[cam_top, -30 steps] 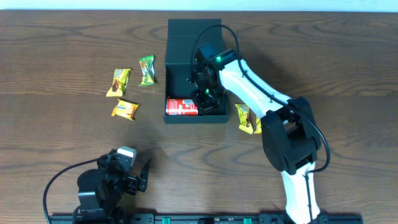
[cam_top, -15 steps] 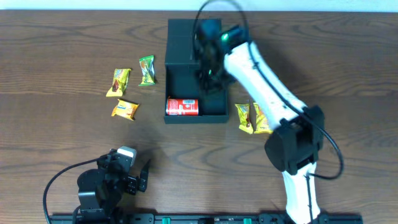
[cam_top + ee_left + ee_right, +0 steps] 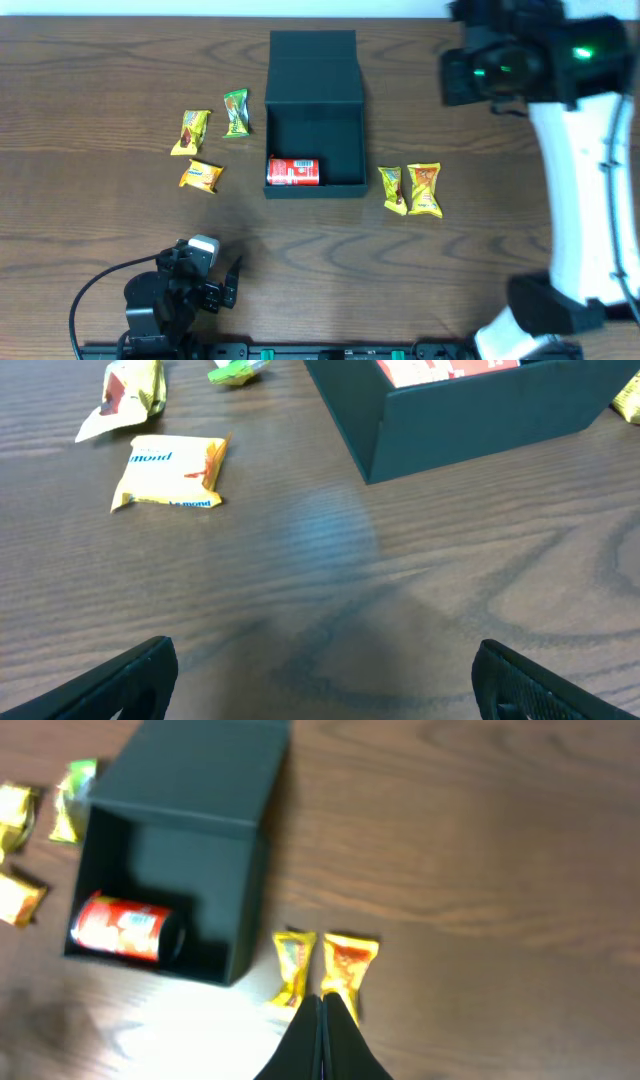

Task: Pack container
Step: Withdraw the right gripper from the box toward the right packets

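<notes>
Container (image 3: 314, 191) stands open at the middle of the far edge, a red can (image 3: 293, 172) inside (lying on its side). Right gripper (image 3: 321, 1010), above the far right corner: fingers together, empty. Left gripper (image 3: 325, 665), near edge: spread wide, empty.

My table (image 3: 120, 60) is a dark brown wood-grain top. At its far middle sits the square matte dark green-black container (image 3: 313, 65), its hinged lid swung open toward the far edge. Left of the box three small snack wrappers lie apart: a green packet (image 3: 236, 112) closest to it, a yellow-and-brown packet (image 3: 192, 131) further left, and a yellow-orange packet (image 3: 200, 176) nearer me. Just right of its near corner a slim yellow packet (image 3: 393, 190) and a broad yellow packet (image 3: 424, 190) lie side by side.
</notes>
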Controlling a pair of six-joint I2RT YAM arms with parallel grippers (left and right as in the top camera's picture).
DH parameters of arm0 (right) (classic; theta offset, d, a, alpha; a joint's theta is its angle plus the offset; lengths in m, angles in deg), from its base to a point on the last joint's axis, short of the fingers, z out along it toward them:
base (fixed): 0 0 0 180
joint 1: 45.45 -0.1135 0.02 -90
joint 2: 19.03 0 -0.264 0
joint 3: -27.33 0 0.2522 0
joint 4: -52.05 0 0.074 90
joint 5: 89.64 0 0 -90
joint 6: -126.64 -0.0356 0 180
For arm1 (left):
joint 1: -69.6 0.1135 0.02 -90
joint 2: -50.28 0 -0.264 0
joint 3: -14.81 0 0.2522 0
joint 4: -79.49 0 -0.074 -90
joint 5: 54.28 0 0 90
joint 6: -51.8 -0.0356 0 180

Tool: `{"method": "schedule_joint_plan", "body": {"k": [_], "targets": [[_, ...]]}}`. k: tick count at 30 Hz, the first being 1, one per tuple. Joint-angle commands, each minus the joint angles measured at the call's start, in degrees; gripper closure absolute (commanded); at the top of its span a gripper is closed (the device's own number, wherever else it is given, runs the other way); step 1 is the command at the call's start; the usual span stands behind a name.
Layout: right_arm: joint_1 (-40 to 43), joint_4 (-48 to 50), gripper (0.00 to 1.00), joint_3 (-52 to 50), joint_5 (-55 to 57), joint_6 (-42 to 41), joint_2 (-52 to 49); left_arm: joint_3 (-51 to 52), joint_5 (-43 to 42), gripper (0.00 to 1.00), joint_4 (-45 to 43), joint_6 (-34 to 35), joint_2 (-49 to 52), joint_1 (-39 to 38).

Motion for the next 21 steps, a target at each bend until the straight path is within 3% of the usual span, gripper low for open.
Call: {"method": "schedule_joint_plan", "body": {"k": [1, 8, 13, 16, 19, 21], "targets": [[4.3, 4.5, 0.99, -13.2, -3.1, 1.7, 10.2, 0.4, -0.2, 0.05, 0.0, 0.3, -0.3, -0.2], [2.8, 21.0, 0.98, -49.4, -3.7, 1.0, 24.4, 0.4, -0.2, 0.04, 0.1, 0.2, -0.3, -0.2], [3.3, 23.9, 0.98, -61.2, -3.7, -2.3, 24.6, 0.4, -0.9, 0.05, -2.6, 0.5, -0.3, -0.2], [3.3, 26.0, 0.99, -64.1, -4.6, -2.9, 24.6, 0.4, -10.8, 0.05, -7.3, 4.7, -0.3, -0.2], [3.3, 26.9, 0.99, -64.5, -5.9, -2.9, 24.6, 0.4, -27.6, 0.05, -10.9, 10.6, -0.3, -0.2], [3.3, 27.6, 0.99, -64.5, -7.6, -2.9, 24.6, 0.4, -30.2, 0.05, -15.5, 12.7, -0.3, -0.2]]}}
